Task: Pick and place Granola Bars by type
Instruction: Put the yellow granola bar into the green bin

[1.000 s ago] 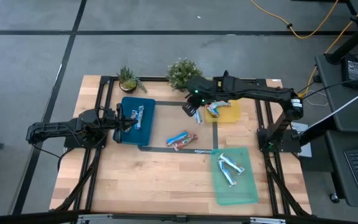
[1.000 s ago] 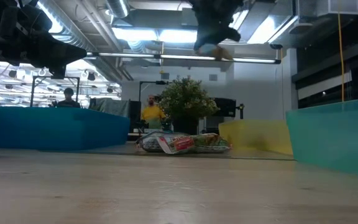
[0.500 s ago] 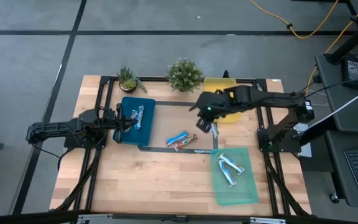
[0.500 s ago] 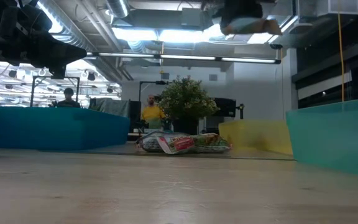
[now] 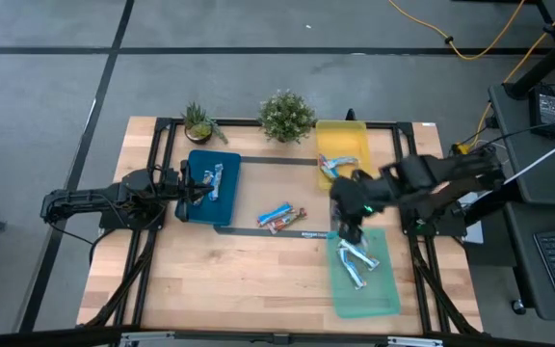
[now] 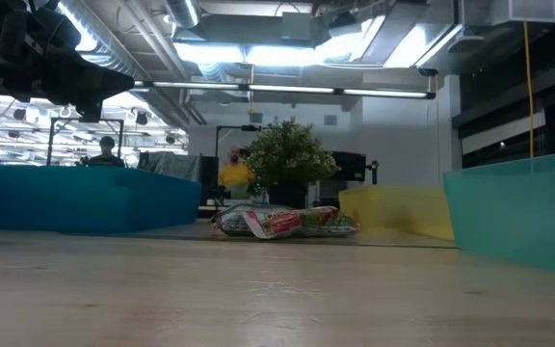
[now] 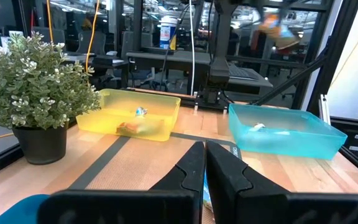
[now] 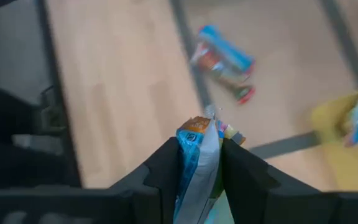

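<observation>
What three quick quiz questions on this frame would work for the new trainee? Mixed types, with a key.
1. True or false: the right gripper is empty.
2. Which tray is the right gripper above: A blue, B yellow, C green tray?
3. How many granola bars lie on the bare table between the trays?

Key:
1. False; it is shut on a bar.
2. C
3. Two, side by side.
</observation>
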Available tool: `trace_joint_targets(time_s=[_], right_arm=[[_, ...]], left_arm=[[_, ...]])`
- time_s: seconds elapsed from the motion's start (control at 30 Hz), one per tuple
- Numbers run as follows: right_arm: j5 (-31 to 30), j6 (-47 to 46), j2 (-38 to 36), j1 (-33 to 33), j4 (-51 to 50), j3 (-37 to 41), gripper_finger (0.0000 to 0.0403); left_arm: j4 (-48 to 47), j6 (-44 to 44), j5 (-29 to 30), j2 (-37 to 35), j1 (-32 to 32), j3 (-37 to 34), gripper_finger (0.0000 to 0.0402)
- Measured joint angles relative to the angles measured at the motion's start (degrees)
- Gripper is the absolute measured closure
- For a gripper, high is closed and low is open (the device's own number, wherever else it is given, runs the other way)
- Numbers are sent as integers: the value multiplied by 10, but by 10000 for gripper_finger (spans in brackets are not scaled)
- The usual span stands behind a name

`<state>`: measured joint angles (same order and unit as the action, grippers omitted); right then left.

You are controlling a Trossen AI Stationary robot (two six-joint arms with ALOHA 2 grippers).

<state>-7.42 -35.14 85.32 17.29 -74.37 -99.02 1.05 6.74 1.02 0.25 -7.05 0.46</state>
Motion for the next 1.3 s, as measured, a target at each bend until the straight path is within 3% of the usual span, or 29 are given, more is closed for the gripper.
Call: trace_joint_targets(time_s=[0.3,0.67,1.0,1.3], right_arm=[[-41,-166,-8,106,-38,0,289],[-97,-456,19,209,-85,0,289],[-61,-488,45,221,-100,0,289],[-63,-448,96,221,-125,0,290]], left_arm=[[0,0,0,0,0,0,392],[0,0,0,0,0,0,393],[0,0,0,0,0,0,392],[0,0,0,0,0,0,390]])
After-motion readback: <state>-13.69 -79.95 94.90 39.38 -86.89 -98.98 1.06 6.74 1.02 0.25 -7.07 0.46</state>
